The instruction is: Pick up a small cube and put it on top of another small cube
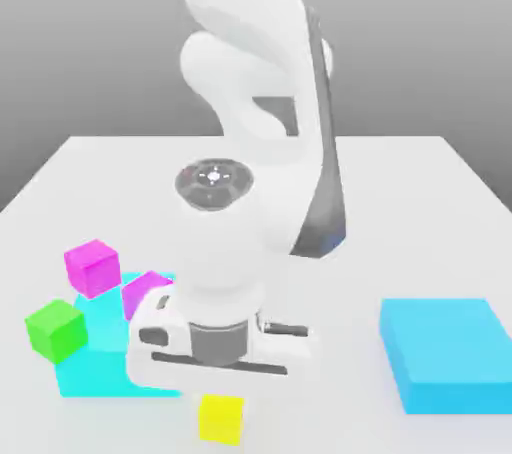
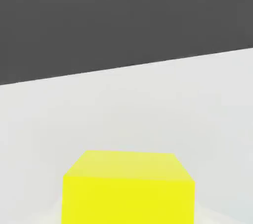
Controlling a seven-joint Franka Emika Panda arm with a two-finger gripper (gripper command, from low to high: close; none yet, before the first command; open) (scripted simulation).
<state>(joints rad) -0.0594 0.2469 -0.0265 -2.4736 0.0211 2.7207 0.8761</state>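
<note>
The white robot arm (image 1: 265,132) bends forward and down over the near part of the white table (image 1: 400,202), its wrist pointing straight at the surface. Its end effector (image 1: 220,394) sits directly over a small yellow cube (image 1: 221,418), which lies on the table near the front edge in the exterior view, its top meeting the underside of the hand. The end effector has the yellow cube right beneath it, but whether it is clamped on that cube cannot be seen; the fingers themselves are hidden behind the hand body and the cube. In the hand view the yellow cube (image 2: 128,188) sits close up, with the pale table stretching away behind it to a dark background.

Toward the exterior view's left of the hand lies a flat cyan block (image 1: 95,352), partly covered by the hand. A small magenta cube (image 1: 93,267) stands at its far corner, a second magenta cube (image 1: 145,292) rests just beside the hand, and a small green cube (image 1: 56,330) sits at the block's left edge. Well apart, toward the exterior view's right, a second flat cyan block (image 1: 447,354) lies on the table.
</note>
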